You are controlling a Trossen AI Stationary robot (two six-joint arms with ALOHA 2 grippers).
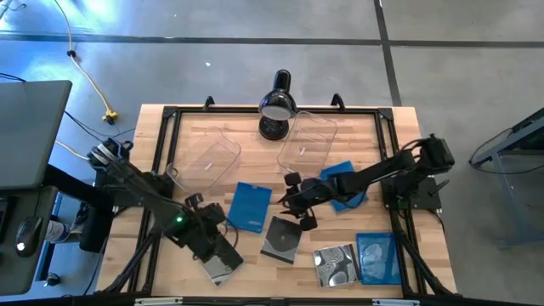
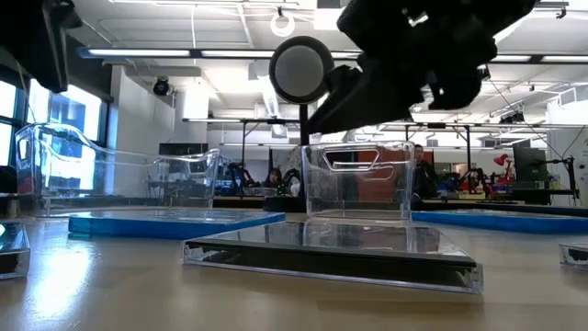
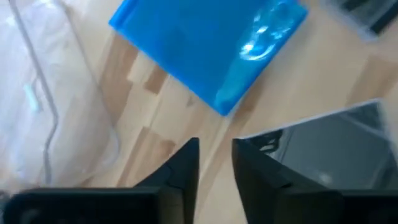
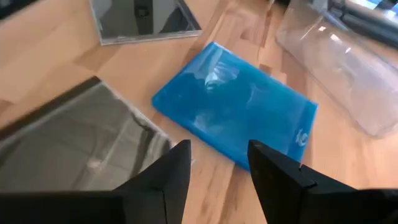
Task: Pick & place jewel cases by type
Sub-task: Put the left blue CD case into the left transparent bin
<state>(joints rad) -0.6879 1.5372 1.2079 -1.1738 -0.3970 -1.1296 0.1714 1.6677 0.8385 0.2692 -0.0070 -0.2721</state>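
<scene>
Six jewel cases lie flat on the table. One blue case (image 1: 251, 206) is at the centre, a second (image 1: 378, 257) is near the right front, and a third (image 1: 347, 183) lies partly under my right arm. A dark clear case (image 1: 280, 240), a clear case showing a silvery disc (image 1: 336, 263) and another clear case (image 1: 219, 268) beside my left arm lie along the near side. My left gripper (image 1: 218, 214) (image 3: 216, 160) is open by a narrow gap, just left of the centre blue case (image 3: 205, 43). My right gripper (image 1: 287, 204) (image 4: 219, 163) is open, just right of that same case (image 4: 233, 106), above the table.
Two clear plastic tubs (image 1: 208, 157) (image 1: 308, 140) stand on the far half of the table, with a black desk lamp (image 1: 276, 106) at the far edge between them. A black frame (image 1: 161, 127) borders the tabletop. Bare wood shows in front of the left tub.
</scene>
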